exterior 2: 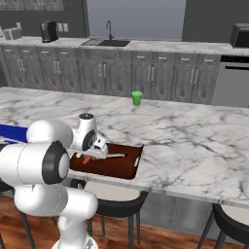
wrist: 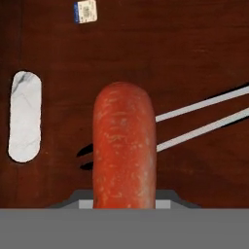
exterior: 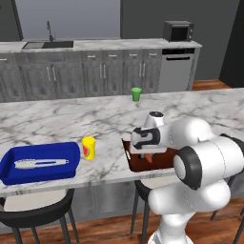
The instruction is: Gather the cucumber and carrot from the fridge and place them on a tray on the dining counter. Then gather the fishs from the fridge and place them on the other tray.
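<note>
Here, carrot (wrist: 124,146) over brown tray (wrist: 194,58)

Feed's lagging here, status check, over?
Gripper low over brown tray, carrot in its grip. A slim pale utensil lies beneath. Path clear.

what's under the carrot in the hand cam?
Under the carrot: the brown tray, with a handle slot showing marble and a small label. Two thin grey bars cross it at right. Whatever lies directly beneath the carrot is covered.
</note>
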Tool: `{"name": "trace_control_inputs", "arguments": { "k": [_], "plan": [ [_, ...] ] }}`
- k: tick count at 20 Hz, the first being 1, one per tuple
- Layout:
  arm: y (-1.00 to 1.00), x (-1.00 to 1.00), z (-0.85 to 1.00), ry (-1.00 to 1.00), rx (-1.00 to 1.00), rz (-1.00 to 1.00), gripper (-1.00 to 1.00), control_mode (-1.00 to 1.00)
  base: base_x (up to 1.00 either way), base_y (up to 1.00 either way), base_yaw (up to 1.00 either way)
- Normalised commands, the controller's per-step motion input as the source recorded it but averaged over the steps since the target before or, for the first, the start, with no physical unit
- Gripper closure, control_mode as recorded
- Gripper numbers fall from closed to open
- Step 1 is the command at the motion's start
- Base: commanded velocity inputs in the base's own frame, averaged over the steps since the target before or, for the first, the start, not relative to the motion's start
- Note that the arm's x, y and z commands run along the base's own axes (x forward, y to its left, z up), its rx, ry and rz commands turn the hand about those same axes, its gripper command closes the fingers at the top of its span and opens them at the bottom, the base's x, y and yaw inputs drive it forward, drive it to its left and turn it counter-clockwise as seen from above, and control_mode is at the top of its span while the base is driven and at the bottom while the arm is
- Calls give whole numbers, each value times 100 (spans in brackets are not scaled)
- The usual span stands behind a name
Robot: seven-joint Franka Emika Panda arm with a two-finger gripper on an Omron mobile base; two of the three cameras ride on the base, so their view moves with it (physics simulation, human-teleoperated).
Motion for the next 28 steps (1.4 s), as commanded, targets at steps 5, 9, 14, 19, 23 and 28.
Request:
{"name": "trace_control_inputs", "arguments": {
  "k": [5,9,14,19,23,28],
  "plan": [
    [11,14,-23,0,-2,0,-100,-100,0,0,0],
    [3,2,-20,-1,-1,0,-100,-100,0,0,0],
    [0,-13,-4,-5,0,0,-100,-100,0,0,0],
    [0,-20,20,-5,0,0,-100,-100,0,0,0],
    [0,-41,40,-5,0,0,-100,-100,0,0,0],
    [0,-43,49,0,0,0,-100,-100,0,0,0]
  ]
}}
